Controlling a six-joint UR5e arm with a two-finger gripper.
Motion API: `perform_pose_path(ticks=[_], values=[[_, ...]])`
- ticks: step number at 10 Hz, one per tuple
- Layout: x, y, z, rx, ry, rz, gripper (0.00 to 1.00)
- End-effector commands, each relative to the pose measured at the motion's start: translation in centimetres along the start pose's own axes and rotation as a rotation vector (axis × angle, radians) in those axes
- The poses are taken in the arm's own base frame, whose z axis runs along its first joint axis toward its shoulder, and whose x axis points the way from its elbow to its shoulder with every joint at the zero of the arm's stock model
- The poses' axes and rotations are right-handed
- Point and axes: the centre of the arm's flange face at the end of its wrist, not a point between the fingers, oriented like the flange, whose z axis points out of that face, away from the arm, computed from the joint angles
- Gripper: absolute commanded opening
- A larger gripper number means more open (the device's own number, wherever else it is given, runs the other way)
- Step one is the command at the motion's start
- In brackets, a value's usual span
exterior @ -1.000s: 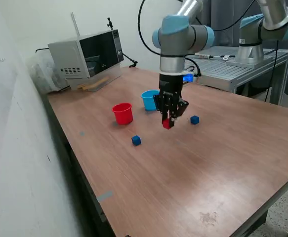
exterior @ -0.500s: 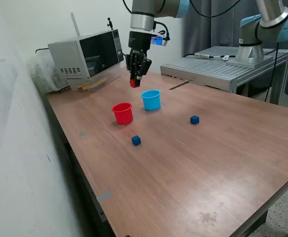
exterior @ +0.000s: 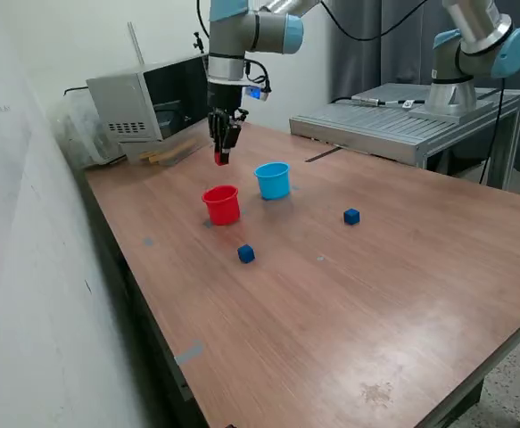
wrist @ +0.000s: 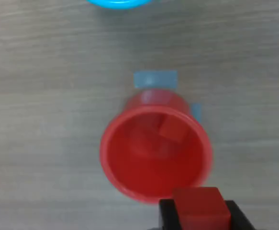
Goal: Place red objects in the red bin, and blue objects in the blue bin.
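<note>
Since a second ago I have lifted off the table's middle and swung toward the exterior view's left, and my claw (exterior: 222, 158) now hangs above the red bin (exterior: 222, 204), a little to its far side, clenched on a red cube (wrist: 200, 208). Nothing else on the table has shifted.

Going left to right in the exterior view: the red bin stands upright toward the table's left edge, and the wrist view looks straight into it. A paler red block (wrist: 172, 129) seems to lie inside on its floor, which I take to be the other red cube, though the picture is blurred. Just to its right stands the blue bin (exterior: 273, 180), near but not touching; I cannot see into it. One blue cube (exterior: 246, 254) lies on the bare wood in front of the red bin, and a second blue cube (exterior: 351, 216) lies further right, well apart, near the table's middle.

By my judgement one red is likely in, the second is about to be dropped, and both blues are left to do.
</note>
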Motion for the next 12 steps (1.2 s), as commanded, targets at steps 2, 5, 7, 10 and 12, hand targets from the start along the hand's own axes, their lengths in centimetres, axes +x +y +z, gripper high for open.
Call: perform_pose_path(ticks=[2, 5, 7, 10, 12], values=[[-1.9, 0.3, 5.3, 0.047, 0.000, 0.020, 0.00], [-2.0, 0.9, 5.3, 0.026, 0.003, 0.023, 0.00], [-2.0, 0.8, 5.3, 0.023, 0.001, 0.023, 1.00], [-3.0, 0.7, 5.4, 0.024, -0.009, 0.033, 1.00], [-3.0, 0.7, 3.4, 0.004, -0.013, 0.033, 1.00]])
